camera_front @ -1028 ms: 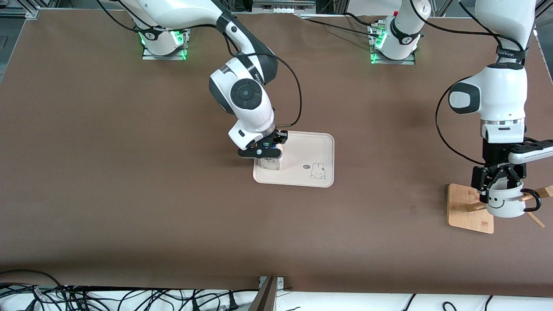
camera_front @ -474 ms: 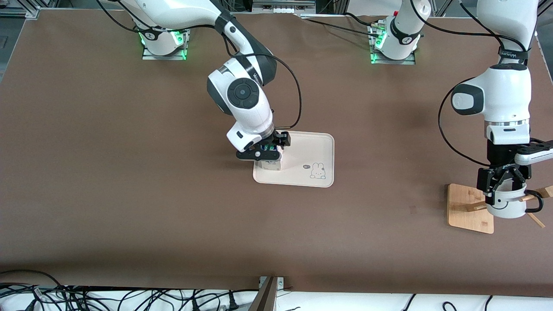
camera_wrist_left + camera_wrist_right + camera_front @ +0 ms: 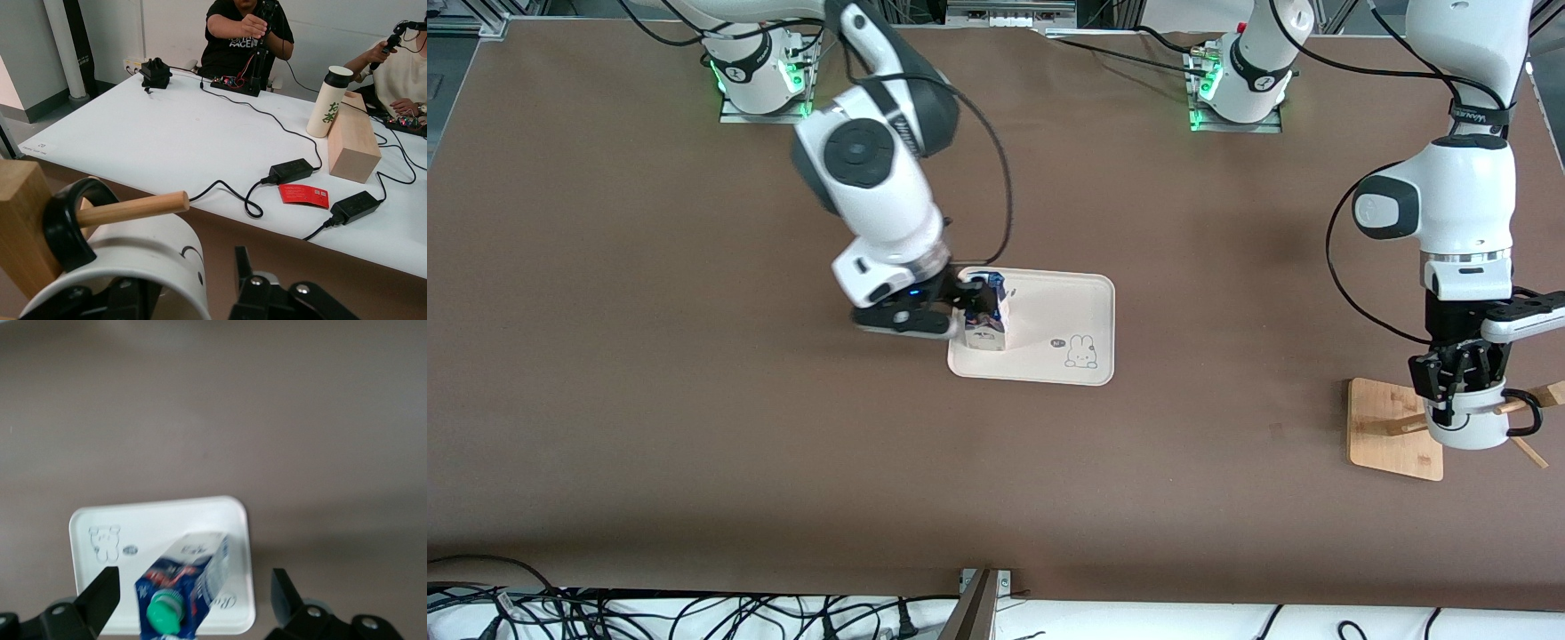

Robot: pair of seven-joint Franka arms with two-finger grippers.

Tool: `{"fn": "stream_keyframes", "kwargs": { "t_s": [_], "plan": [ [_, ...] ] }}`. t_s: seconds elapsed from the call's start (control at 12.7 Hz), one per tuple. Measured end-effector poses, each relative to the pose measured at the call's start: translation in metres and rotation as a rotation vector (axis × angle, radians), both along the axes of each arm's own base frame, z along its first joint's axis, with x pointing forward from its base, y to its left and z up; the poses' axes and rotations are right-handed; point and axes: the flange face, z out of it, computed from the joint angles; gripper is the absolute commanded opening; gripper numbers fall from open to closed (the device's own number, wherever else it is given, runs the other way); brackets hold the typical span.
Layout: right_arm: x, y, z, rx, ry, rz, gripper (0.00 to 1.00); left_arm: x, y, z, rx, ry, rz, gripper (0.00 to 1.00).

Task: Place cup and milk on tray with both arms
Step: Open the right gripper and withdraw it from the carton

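We see the milk (image 3: 988, 313) standing on the tray (image 3: 1067, 302) at frame center, the right gripper (image 3: 925, 316) released just beside it. At lower right, the left gripper (image 3: 1458, 378) is closing on the cup (image 3: 1472, 427), whose handle hangs on the wooden rack (image 3: 1392, 431).

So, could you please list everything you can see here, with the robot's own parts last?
milk carton: one, dark blue and white with a green cap, upright on the tray.
tray: one, cream-white, mid-table.
cup: one, white with a black handle, hung on a rack peg.
wooden rack: one, bamboo-coloured, at the left arm's end.
right tool: black, open, beside the carton.
left tool: black, closing around the cup's rim.
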Motion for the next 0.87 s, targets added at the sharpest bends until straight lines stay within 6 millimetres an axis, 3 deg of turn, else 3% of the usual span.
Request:
{"fn": "stream_keyframes", "kwargs": {
  "t_s": [0.24,0.55,0.87],
  "plan": [
    [0.017,-0.081,0.054,-0.035,0.046,-0.031,1.00,0.000,-0.002,-0.001,-0.001,0.002,-0.003,0.00],
    [0.000,-0.185,0.132,-0.039,0.122,0.033,1.00,0.000,-0.005,-0.004,-0.004,0.012,-0.008,0.00],
    [-0.027,-0.287,0.142,-0.032,0.145,0.136,1.00,0.001,-0.017,0.000,-0.009,0.001,-0.025,0.00]
  ]
}}
